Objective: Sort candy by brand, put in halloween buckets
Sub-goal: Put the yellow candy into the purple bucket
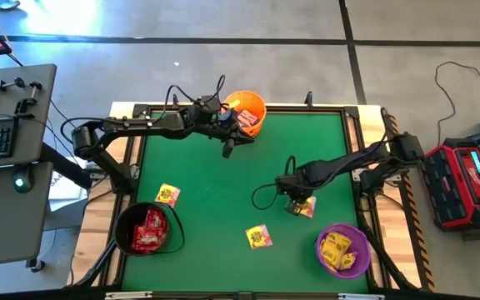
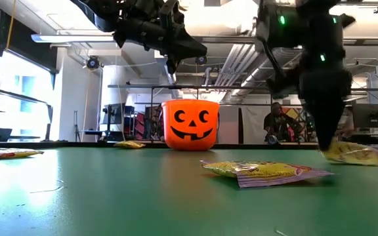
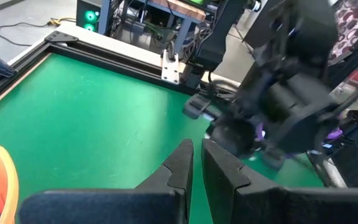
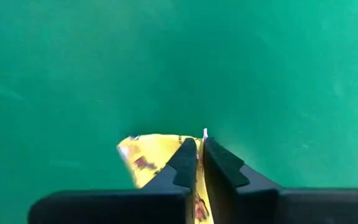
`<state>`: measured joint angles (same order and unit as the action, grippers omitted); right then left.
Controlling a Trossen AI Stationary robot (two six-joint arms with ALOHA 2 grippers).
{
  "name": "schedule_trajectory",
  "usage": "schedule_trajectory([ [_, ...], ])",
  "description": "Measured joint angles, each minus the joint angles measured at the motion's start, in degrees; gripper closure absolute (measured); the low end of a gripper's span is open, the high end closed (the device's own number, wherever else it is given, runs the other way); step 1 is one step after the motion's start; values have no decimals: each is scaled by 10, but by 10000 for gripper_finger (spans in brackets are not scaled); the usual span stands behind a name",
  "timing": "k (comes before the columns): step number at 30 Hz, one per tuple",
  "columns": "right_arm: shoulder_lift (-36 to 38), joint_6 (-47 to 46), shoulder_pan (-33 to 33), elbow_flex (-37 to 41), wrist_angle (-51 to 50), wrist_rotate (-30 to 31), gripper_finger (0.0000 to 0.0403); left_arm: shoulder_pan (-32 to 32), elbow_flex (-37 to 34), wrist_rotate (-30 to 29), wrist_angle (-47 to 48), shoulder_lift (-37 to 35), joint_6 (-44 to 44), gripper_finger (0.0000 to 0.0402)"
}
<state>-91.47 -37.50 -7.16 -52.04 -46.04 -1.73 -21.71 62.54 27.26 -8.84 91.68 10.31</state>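
Note:
My right gripper stands over the green table's right middle, shut on a yellow candy packet. My left gripper hovers shut and empty, just on the near side of the orange face bucket, which holds white-and-blue and red packets. Three more yellow packets lie flat on the table. The black bucket at the near left holds red packets. At the near right, the purple bucket holds yellow ones. My right gripper pinches the yellow packet's edge between its two fingers, coming from above and pointing down. In the low view the packet sticks out sideways from the fingertips, low at the table's surface. I cannot tell whether it is lifted clear.
A raised black frame borders the green mat. In the low view one yellow packet lies close in front and the orange bucket stands behind it. Bare green mat lies between the arms. People and equipment show in the room beyond.

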Motion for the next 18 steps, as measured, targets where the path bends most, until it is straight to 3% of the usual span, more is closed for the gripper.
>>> schedule_trajectory([
  [10, 56, -15, -25, -163, -186, 19, 399, 0, 0, -11, 0, 0, 0, 378],
  [18, 106, -153, -123, -324, -312, 7, 402, 0, 0, -11, 1, 0, 0, 378],
])
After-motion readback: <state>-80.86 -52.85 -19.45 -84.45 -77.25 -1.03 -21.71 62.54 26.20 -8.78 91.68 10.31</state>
